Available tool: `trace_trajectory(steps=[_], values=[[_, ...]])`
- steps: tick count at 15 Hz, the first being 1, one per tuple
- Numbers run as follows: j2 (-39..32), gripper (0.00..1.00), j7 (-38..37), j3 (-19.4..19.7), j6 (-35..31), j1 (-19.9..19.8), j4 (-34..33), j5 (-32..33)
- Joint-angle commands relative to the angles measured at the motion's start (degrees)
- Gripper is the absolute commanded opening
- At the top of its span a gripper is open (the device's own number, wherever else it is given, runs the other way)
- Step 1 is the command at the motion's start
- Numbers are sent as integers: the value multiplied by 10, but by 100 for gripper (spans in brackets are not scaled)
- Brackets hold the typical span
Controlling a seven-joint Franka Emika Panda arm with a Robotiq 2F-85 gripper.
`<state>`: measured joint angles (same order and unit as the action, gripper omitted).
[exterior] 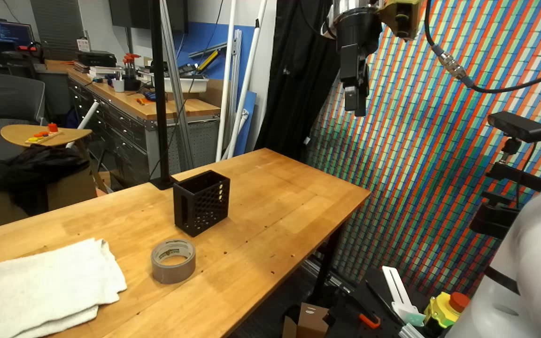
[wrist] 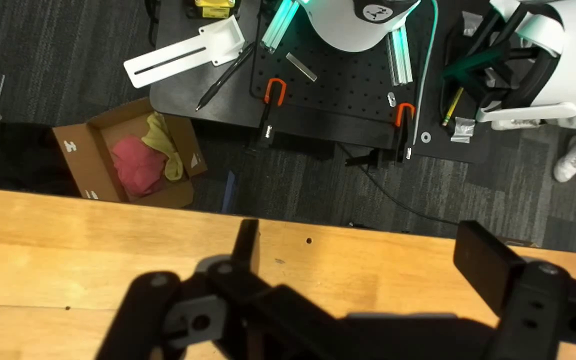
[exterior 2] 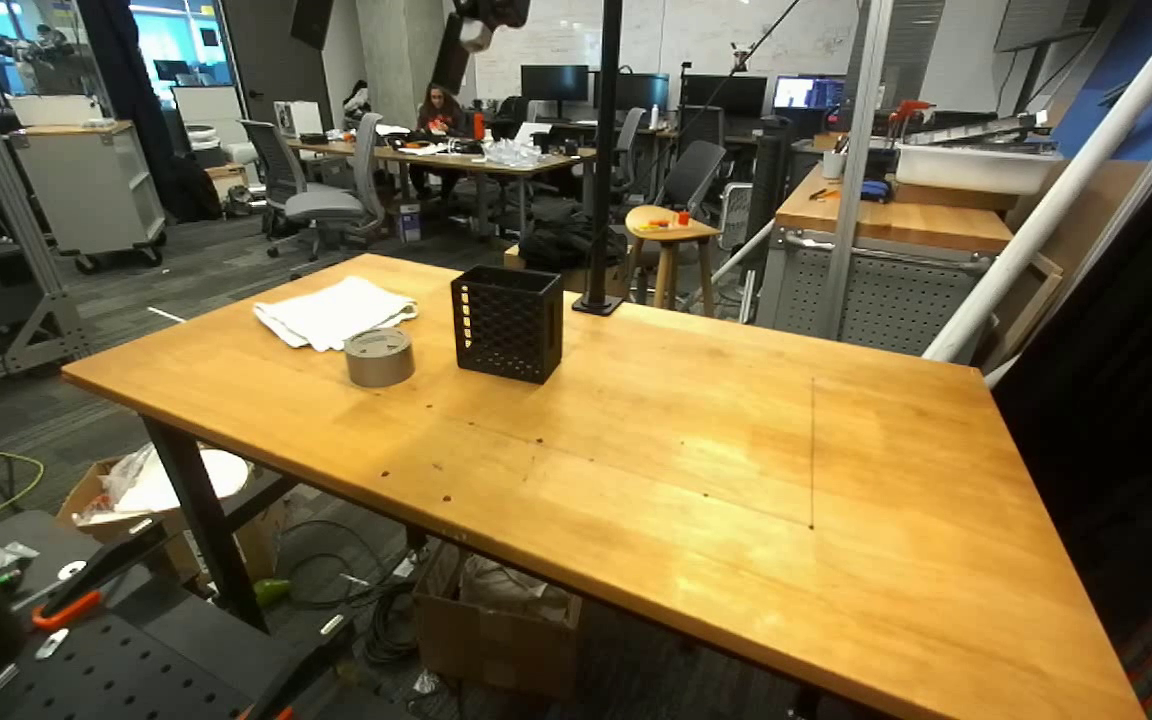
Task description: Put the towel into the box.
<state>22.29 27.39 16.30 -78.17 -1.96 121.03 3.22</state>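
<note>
The white towel (exterior: 45, 281) lies folded flat on the wooden table, and it shows in both exterior views (exterior 2: 341, 312). The box is a small black crate (exterior: 209, 206) with lattice walls and an open top. It stands upright on the table, apart from the towel, and also shows in both exterior views (exterior 2: 508, 325). My gripper (exterior: 356, 105) hangs high above the table, away from both. In the wrist view its two fingers (wrist: 360, 240) are wide apart with only table and floor seen between them. Towel and box are out of the wrist view. The inside of the box is mostly hidden.
A roll of grey tape (exterior: 174, 273) stands between towel and box, and it also shows from another side (exterior 2: 379, 362). A black post (exterior: 159, 117) rises at the table edge behind the box. A cardboard box (wrist: 80, 155) with pink and yellow cloth sits beyond the table edge.
</note>
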Motion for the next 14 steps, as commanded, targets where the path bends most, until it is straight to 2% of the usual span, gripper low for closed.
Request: trace_trajectory(steps=[1,7,14], values=[[-15,100,5,-20,-8,-3,-6,1],[-51,100,-21,-87,-84,25,-4,0],[-124,100,-98,-186,-192,75,-34,3]])
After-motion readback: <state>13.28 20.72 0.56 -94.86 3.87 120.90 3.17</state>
